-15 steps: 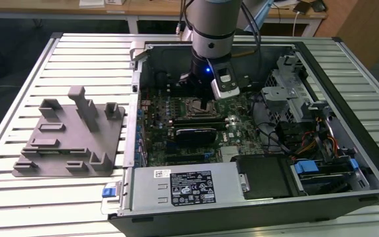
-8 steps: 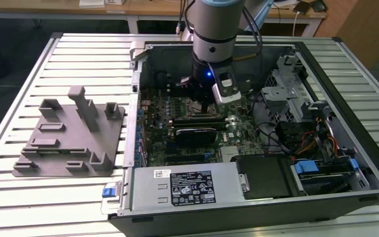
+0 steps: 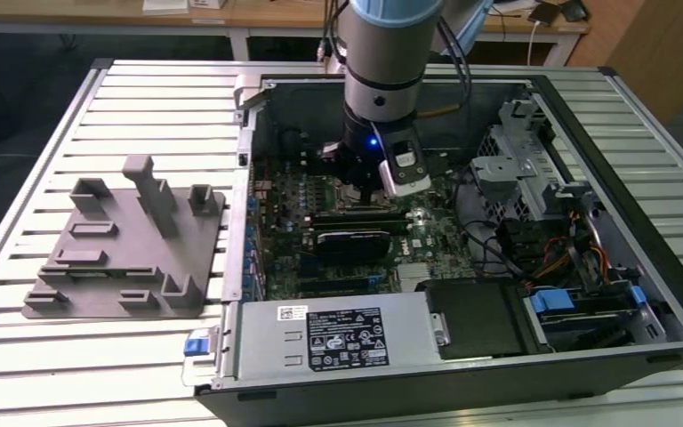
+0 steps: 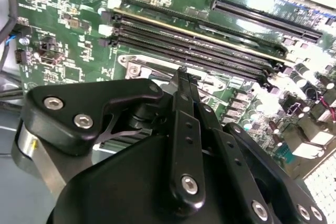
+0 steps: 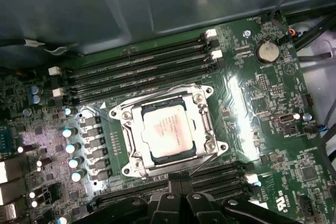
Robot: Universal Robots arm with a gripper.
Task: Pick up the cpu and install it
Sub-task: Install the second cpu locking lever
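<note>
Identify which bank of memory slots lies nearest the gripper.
The bank beside the cpu socket's edge toward the gripper; the other bank lies across the socket.

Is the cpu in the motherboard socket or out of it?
In. In the first wrist view the cpu lies flat inside the socket's metal frame, with the hand apart from it.

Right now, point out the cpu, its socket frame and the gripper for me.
cpu (image 5: 167,132): first wrist view, centre of its shiny silver top.
socket frame (image 5: 206,109): first wrist view, metal bar along one side of the chip.
gripper (image 4: 182,75): second wrist view, tips of the black fingers above the board.
</note>
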